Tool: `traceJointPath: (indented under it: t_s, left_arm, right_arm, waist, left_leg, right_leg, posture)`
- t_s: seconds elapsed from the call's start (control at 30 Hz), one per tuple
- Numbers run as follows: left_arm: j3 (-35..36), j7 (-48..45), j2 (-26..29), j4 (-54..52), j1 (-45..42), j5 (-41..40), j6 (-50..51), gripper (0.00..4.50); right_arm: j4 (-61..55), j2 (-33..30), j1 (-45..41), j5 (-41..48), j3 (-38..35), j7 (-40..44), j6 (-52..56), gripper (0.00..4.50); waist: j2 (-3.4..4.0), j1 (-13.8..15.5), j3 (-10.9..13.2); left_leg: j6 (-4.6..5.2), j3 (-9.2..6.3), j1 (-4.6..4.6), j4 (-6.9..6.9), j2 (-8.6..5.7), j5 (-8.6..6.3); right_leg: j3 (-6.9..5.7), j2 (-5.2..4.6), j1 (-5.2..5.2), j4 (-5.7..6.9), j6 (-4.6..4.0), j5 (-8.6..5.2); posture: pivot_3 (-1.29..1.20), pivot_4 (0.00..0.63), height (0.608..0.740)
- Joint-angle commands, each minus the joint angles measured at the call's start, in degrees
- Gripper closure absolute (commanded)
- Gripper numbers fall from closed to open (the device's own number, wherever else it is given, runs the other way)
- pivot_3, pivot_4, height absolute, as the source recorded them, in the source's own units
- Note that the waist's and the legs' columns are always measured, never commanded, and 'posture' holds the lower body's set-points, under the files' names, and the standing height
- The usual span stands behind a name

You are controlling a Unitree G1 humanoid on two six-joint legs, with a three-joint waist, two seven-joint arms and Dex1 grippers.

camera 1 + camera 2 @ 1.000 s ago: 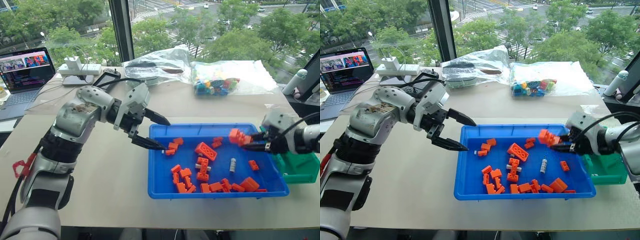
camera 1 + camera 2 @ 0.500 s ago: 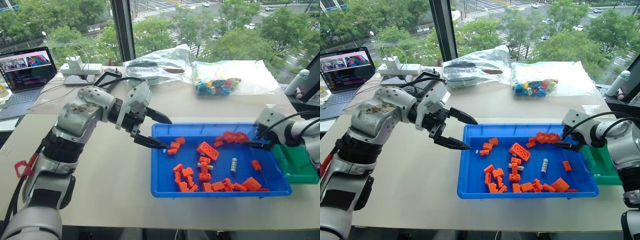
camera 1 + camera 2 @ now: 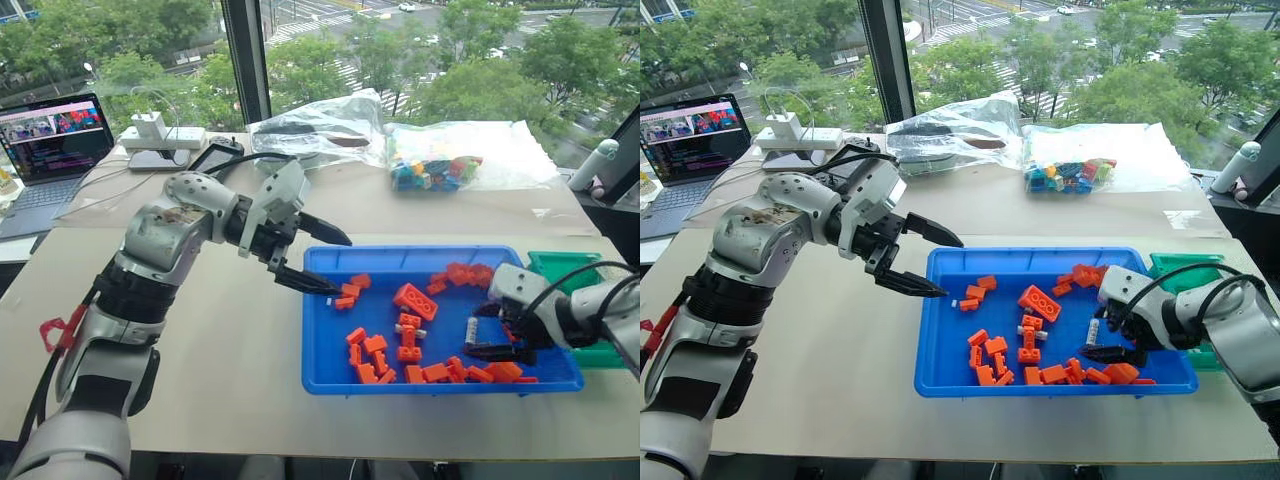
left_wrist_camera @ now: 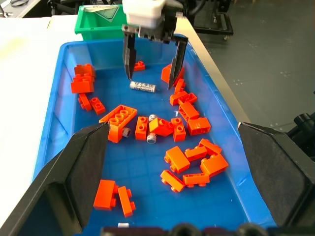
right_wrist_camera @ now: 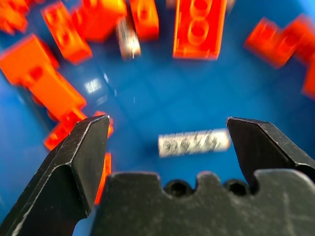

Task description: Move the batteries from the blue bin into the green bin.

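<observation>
Whitish-grey battery (image 4: 142, 87): lies flat in the blue bin (image 3: 330, 375), between the right hand's spread fingers.
Right hand (image 4: 150, 66): empty, poised over it.
Left hand (image 3: 318, 263): spread, empty, at the bin's far-left corner.
Risk: orange bricks (image 4: 179, 97) crowd one finger; closing could snag one or roll the battery away.
Green bin (image 3: 563, 266): just beyond the blue bin's right end.

Big window (image 3: 400, 50) behind desk (image 3: 220, 340), daylight, trees and street outside. Laptop (image 3: 45, 150) glowing at desk's far left corner.

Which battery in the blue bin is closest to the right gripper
The battery lying bare on the blue bin floor, between the open right gripper's fingers. The other batteries sit among orange bricks mid-bin.
</observation>
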Motion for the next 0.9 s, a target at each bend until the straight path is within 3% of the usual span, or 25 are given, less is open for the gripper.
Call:
traceJointPath:
  t_s: [0.03,0.73,0.83,0.9]
  left_arm:
    - [1.0,-0.2,0.4,-0.7,-1.5,-0.2,-0.5,0.00]
    - [1.3,0.6,2.4,-3.1,-0.4,-0.5,0.8,0.00]
    - [1.3,0.6,2.6,-3.1,-0.4,-0.5,0.8,0.00]
    - [1.2,0.5,2.6,-3.0,-0.4,-0.4,0.7,0.00]
  right_arm:
    - [3.0,0.4,-2.5,-1.1,-0.6,0.2,-3.8,0.08]
    - [9.7,4.7,-4.9,-2.6,2.1,2.6,-8.8,0.08]
    - [10.5,5.1,-4.9,-2.8,1.8,2.5,-9.4,0.76]
    - [10.6,5.4,-4.9,-2.6,1.3,2.3,-9.5,1.49]
  waist:
    - [0.00,-0.3,0.0]
    - [0.00,-0.5,0.0]
    - [0.00,-0.5,0.0]
    - [0.00,-0.4,0.0]
  left_leg:
    - [0.00,0.00,0.00,0.00,0.01,0.00]
    - [-0.01,-0.03,0.00,0.00,0.02,0.01]
    - [-0.01,-0.03,0.01,0.00,0.02,0.01]
    - [-0.01,-0.03,0.01,0.00,0.02,0.01]
  right_leg:
    - [0.00,0.01,-0.01,0.00,0.00,0.00]
    - [-0.02,0.03,0.00,0.01,0.00,0.00]
    - [-0.02,0.03,0.00,0.01,0.00,0.00]
    - [-0.02,0.03,0.01,0.01,0.00,0.00]
  posture:
    - [0.00,0.150,0.737]
    - [0.00,0.150,0.737]
    - [0.00,0.150,0.737]
    - [0.00,0.150,0.737]
